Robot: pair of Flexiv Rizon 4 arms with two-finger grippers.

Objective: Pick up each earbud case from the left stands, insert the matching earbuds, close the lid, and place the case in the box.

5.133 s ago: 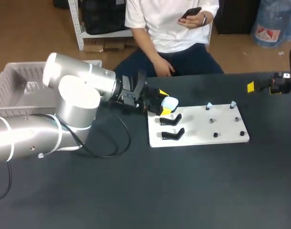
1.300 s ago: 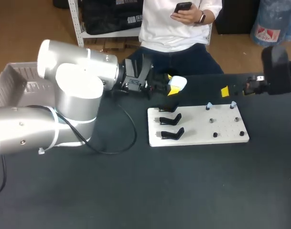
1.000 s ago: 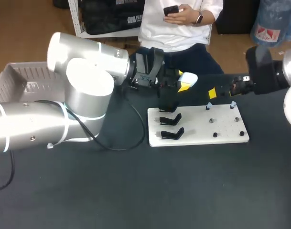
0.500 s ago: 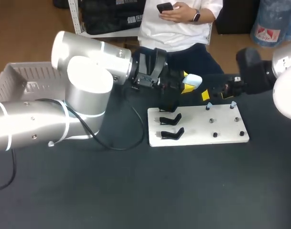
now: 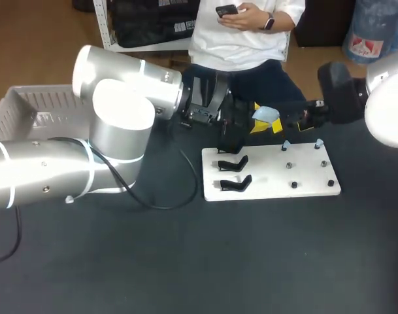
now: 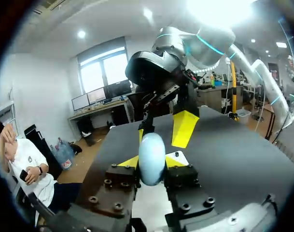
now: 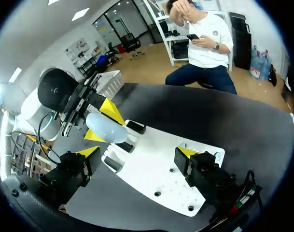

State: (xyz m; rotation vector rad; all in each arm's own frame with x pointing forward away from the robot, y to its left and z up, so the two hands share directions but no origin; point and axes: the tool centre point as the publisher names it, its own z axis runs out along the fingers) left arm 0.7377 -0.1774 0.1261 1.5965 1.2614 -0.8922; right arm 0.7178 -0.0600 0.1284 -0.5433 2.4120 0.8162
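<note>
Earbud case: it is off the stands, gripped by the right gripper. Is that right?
Not quite. The earbud case is off the stands, but the left gripper grips it; the left wrist view shows this.

The left gripper (image 6: pixel 151 162) is clamping a pale blue oval plastic earbud case (image 6: pixel 151 151) between both yellow tips. Just ahead, the right gripper (image 6: pixel 162 131) is hovering above the black tabletop (image 6: pixel 243 159), its fingers seemingly spread.

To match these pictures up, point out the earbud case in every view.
Head view: earbud case held in the left gripper, just beyond the white board's far edge.
Left wrist view: between that gripper's own fingers.
Right wrist view: ahead of the right gripper, above the board.
Shared landmark: the white board.
</note>
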